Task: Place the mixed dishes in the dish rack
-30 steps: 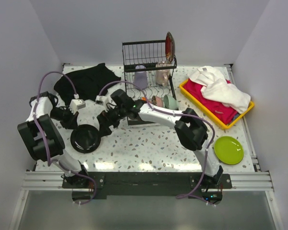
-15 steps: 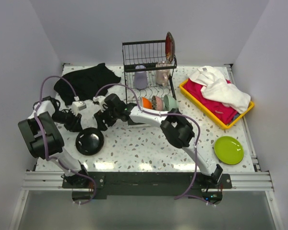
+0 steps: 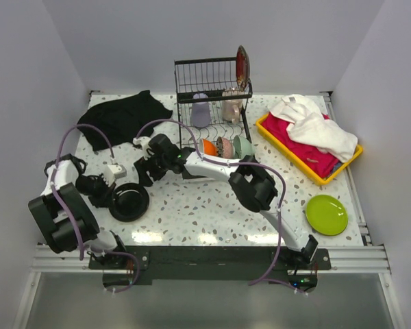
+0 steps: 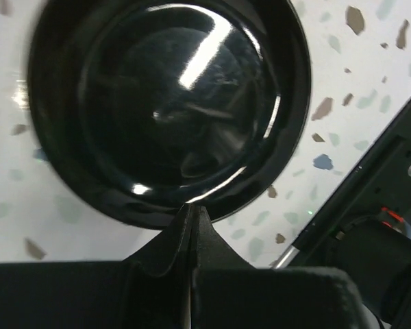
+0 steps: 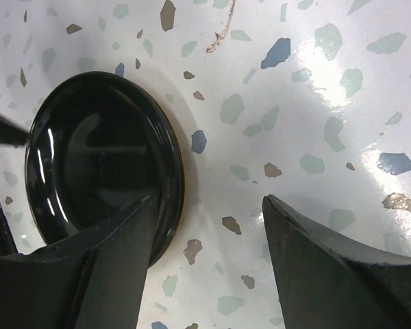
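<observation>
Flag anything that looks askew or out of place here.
A reddish dish stands on edge at the right end of the dish rack's raised basket, poking well above its wires. A black cloth lies crumpled at the far left of the table. Nothing looks spilled or broken.

1. Left wrist cam: the black plate [image 4: 168, 103] runs off the top edge, and one side of its rim is smeared with blur.
2. Same shot: the left gripper [image 4: 192, 211] has its tips pressed together right at the rim, and I can't tell if any rim is pinched.
3. Right wrist cam: the right gripper [image 5: 209, 202] is chopped off by the bottom edge, and one finger covers part of the plate.
4. From above, the right arm [image 3: 226, 164] hides the near left corner of the rack [image 3: 209, 72]. The bowls [image 3: 225, 146] are too tiny for patterns.
5. The tray [image 3: 294, 157] is mostly buried under cloths [image 3: 312, 127].
</observation>
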Available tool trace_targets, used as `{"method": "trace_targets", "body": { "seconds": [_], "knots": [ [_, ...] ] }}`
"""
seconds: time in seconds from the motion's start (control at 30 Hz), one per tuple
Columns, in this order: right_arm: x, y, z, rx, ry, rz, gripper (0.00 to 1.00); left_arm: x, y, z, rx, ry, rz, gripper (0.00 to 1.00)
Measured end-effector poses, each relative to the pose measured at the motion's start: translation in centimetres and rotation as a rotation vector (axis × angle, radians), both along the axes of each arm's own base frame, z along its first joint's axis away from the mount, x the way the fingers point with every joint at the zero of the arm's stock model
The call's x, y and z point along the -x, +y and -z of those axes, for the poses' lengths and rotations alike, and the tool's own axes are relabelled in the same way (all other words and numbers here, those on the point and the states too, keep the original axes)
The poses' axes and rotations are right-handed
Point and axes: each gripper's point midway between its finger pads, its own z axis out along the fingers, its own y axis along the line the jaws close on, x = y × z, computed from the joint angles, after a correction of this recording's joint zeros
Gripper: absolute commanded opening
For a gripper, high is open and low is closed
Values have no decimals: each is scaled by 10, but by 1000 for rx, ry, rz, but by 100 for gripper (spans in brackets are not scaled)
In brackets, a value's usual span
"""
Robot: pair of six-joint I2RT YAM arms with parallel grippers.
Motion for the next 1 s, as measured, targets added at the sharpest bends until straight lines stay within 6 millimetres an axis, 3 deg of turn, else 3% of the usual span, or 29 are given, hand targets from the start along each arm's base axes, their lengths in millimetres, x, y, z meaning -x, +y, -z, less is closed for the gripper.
{"method": "trace_targets", "body": {
  "seconds": [0.13, 0.37, 0.57, 0.67, 0.8, 1.0],
  "knots": [
    [3, 2, -2, -13, 19, -2, 67, 18, -6, 11, 13, 57, 20, 0],
    [6, 4, -4, -26, 41, -9, 69, 14, -4, 31, 32, 81, 15, 0],
    [8, 5, -4, -35, 52, -7, 67, 18, -15, 34, 86, 132, -36, 0],
    [8, 5, -3, -31, 53, -7, 62, 22, -24, 34, 127, 176, -65, 0],
    [7, 3, -2, -24, 38, -16, 47, 23, -39, 34, 178, 223, -85, 0],
    [9, 1, 1, -8, 30, -33, 44, 18, -56, 35, 231, 250, -101, 0]
  ]
}}
